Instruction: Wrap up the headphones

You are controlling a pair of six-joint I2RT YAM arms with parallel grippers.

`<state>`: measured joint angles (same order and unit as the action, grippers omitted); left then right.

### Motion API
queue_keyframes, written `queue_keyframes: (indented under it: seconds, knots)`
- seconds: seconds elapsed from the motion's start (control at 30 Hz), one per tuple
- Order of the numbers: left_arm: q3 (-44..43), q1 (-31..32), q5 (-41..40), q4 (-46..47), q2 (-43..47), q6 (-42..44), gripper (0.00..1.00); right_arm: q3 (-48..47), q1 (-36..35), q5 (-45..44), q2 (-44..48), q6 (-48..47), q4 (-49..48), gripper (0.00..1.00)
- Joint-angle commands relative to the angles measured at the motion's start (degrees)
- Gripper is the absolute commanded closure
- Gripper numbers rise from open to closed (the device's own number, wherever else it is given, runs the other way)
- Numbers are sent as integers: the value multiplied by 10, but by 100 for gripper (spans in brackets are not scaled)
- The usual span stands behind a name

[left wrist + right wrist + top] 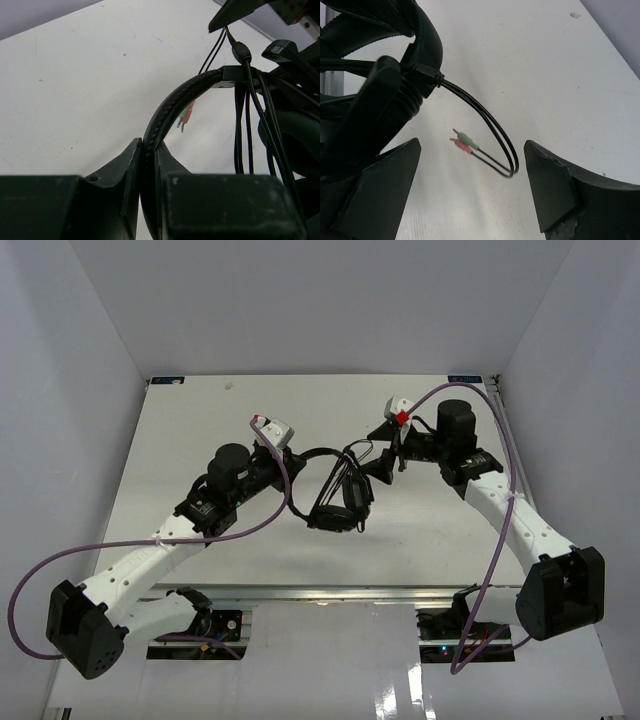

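The black headphones (338, 498) hang above the table's middle, with the thin black cable (352, 468) looped several times around them. My left gripper (284, 464) is shut on the padded headband (172, 107), which is pinched between its fingers (131, 165). The earcup (295, 135) and cable strands (247, 130) hang at the right of that view. My right gripper (386, 466) is open beside the headphones. In the right wrist view the cable's end loop (492, 127) and the pink and green plugs (465, 144) hang free between my open fingers (552, 180), touching neither.
The white table (200, 420) lies under everything, with grey walls on three sides. Thick purple arm cables (250, 525) arc over both arms. The table's front edge has a metal rail (330, 592).
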<state>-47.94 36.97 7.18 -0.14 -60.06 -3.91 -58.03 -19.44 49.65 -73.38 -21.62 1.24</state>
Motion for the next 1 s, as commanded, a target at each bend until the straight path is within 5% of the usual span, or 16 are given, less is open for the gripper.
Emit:
queue_keyframes:
  seconds: [0.0,0.27,0.53,0.97]
  knots:
    - [11,-6,-18,72,-13,-19,100,9,27,-4,26,-15,-1,10]
    - [43,-52,-21,125,-71,-42,100,42,81,-92,61,-2,6,10]
    - [68,-97,-44,238,-180,-70,100,106,101,-83,109,32,5,10]
    - [-17,-108,-154,288,-389,-80,99,164,104,-97,154,28,14,10]
